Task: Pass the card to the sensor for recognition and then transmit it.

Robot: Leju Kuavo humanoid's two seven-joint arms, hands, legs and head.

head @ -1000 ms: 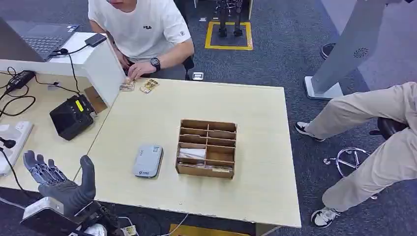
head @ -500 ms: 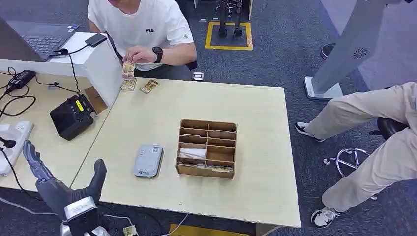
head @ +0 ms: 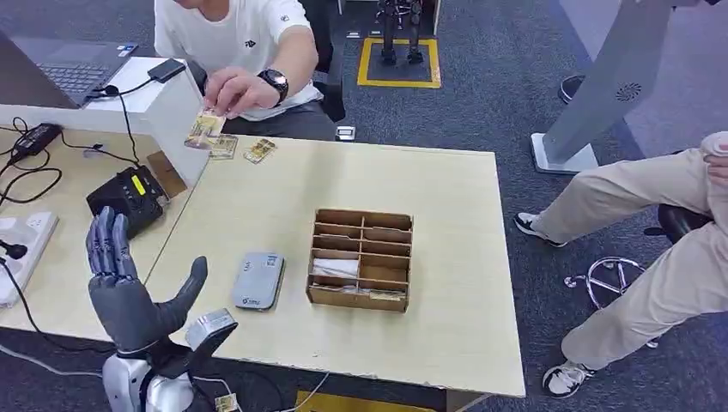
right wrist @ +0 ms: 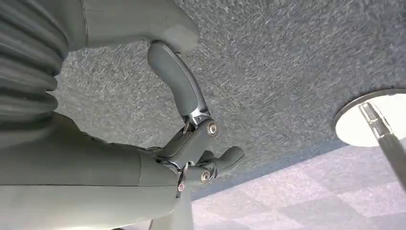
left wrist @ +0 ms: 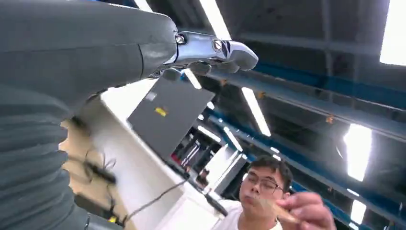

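Note:
A person in a white shirt at the far side of the table holds out a yellowish card point(head: 204, 130), which also appears in the left wrist view as a card point(left wrist: 280, 212) pinched in their hand. Two more cards point(head: 243, 149) lie on the table's far left edge. My left hand point(head: 129, 287) is raised at the near left edge, palm forward, fingers together, empty and well short of the card. A grey sensor point(head: 258, 280) lies flat just right of it. My right hand point(right wrist: 191, 143) hangs over the carpet, holding nothing, thumb tip touching a bent finger.
A wooden compartment box point(head: 361, 258) stands mid-table, right of the sensor. A black device point(head: 129, 202), cables and a power strip point(head: 21, 245) sit on the left desk, in front of a white divider point(head: 176, 116). A second person's legs point(head: 652, 249) are at the right.
The person picked a card off the table and stretched it out over the table's far left corner. My left hand rose and turned, fingers now pointing up.

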